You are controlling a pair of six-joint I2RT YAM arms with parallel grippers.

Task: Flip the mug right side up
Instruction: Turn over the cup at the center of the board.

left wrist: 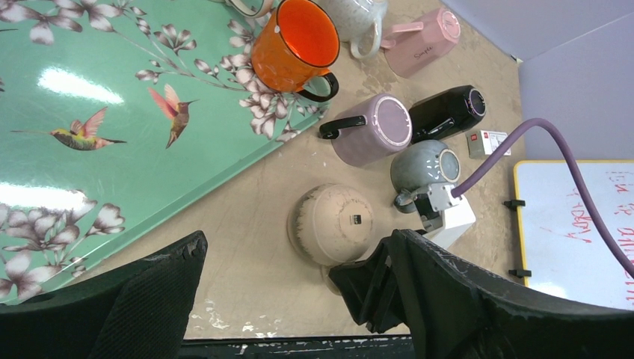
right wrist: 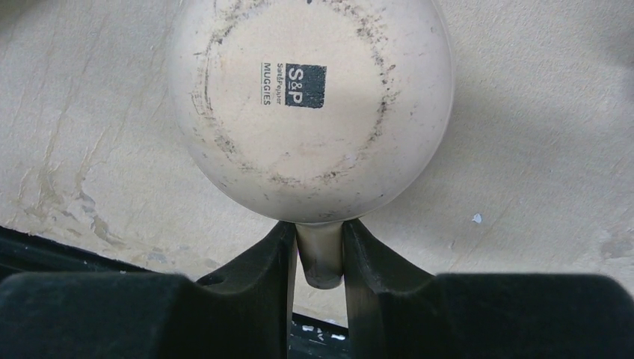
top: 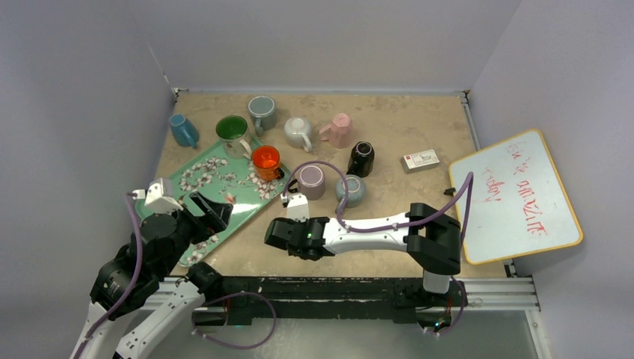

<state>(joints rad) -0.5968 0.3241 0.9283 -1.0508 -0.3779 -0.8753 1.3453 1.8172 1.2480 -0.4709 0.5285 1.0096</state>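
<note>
- Right wrist view is showing the right gripper [right wrist: 320, 241] pinching the handle [right wrist: 320, 262] of the cream mug [right wrist: 310, 105]. Its fingers [right wrist: 278, 262] are pressing in from either side, with only the handle's thickness between them.
- The cream mug is sitting mouth-down on the counter [right wrist: 538, 149] directly ahead of that gripper, with its stamped base facing up and its handle pointing back into the jaws. That is making the handle the natural thing to take, since the round body is looking too broad and smooth for these fingers.
- Holding by the handle is also giving the wrist a lever. Judging from the grip, a lift followed by a roll of the wrist is looking like the way to bring the mouth upward.
- The left gripper [left wrist: 295, 254] is hanging wide open with nothing in it. The cream mug is lying well away from its fingertips and the flowered tray [left wrist: 112, 149] is off to its left. It seems to be waiting clear so the right arm has room.
- The purple mug [left wrist: 370, 129] and grey mug [left wrist: 422, 166] are sitting just beyond the cream mug, near enough that a wide swing is risking a knock.
</note>
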